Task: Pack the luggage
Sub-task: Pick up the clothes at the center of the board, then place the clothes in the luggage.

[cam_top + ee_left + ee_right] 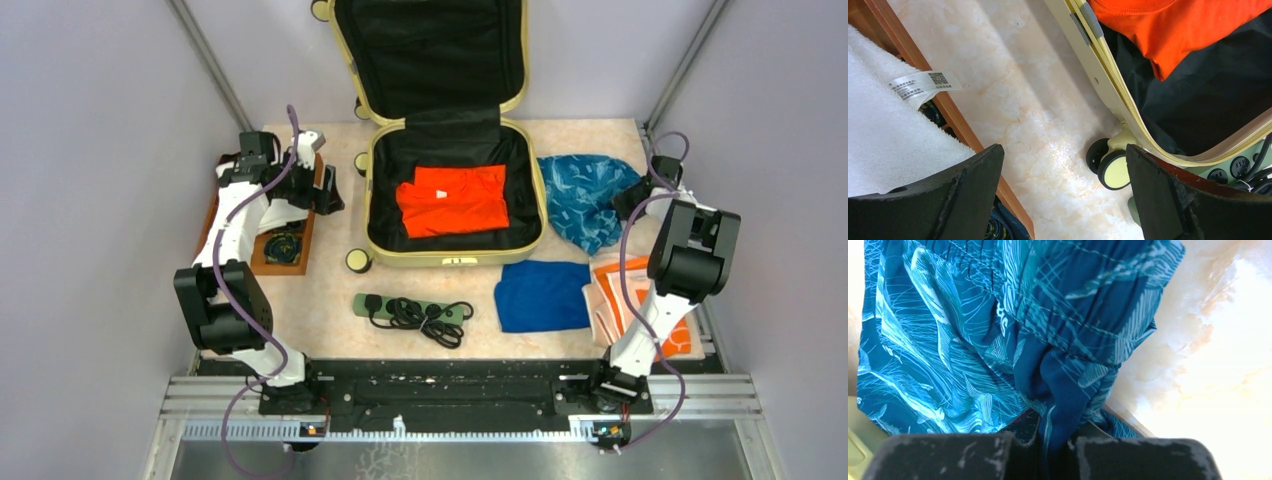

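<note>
Right gripper [1048, 445] pinches blue patterned shorts [973, 340], likely bound for the suitcase [455, 258] at its left; left gripper [1063, 185] hangs wide.

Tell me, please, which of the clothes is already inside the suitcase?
The orange shirt, folded on the black lining of the suitcase. The patterned blue shorts, plain blue cloth and orange-striped cloth are all outside, to its right.

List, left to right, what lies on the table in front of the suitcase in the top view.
green power strip with black cable → folded blue garment → orange-and-white folded cloth
</note>
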Controlling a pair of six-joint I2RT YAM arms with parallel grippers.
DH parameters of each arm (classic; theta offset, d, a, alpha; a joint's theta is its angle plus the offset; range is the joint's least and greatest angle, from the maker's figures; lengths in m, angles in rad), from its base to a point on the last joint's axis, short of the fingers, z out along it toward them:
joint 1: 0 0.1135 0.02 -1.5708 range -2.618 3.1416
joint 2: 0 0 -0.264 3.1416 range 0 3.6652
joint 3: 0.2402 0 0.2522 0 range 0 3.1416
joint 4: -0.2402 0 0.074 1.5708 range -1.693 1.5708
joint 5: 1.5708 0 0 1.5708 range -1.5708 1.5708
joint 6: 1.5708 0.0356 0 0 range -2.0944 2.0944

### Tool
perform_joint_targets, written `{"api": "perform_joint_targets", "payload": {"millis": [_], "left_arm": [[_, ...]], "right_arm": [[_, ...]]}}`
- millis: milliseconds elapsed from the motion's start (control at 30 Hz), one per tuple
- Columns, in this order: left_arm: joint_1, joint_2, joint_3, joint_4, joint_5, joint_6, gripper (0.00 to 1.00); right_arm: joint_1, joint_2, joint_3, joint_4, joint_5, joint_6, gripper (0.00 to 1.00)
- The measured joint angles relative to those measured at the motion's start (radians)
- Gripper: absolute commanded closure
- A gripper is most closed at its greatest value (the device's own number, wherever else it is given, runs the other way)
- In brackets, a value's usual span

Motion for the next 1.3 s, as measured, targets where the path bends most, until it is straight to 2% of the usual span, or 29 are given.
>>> {"api": "perform_joint_targets", "payload": {"millis": [167,333,500,700,1033,1133,1300], "left_arm": [[0.0,0.0,0.0,-0.011,0.0,0.001,0.02],[0.0,0.0,0.005,-0.028,0.0,0.002,0.02],[0.0,-0.002,0.031,-0.044,0.005,0.002,0.02],[0.0,-0.016,0.051,-0.061,0.019,0.001,0.02],[0.0,-0.027,0.066,-0.083,0.019,0.0,0.02],[0.0,-0.033,0.066,-0.084,0.019,0.0,0.02],[0.0,-0.042,0.066,-0.084,0.018,-0.001,0.02]], "right_arm": [[0.003,-0.012,0.0,0.011,-0.021,0.007,1.0],[0.014,-0.153,0.011,-0.033,-0.02,-0.007,1.0],[0.07,-0.266,0.172,-0.099,-0.016,-0.041,1.0],[0.2,-0.296,0.379,-0.179,-0.001,-0.098,1.0],[0.592,-0.147,0.828,-0.41,0.01,-0.16,1.0],[0.671,-0.07,0.974,-0.451,-0.019,-0.159,1.0],[0.765,0.041,1.118,-0.468,-0.063,-0.155,1.0]]}}
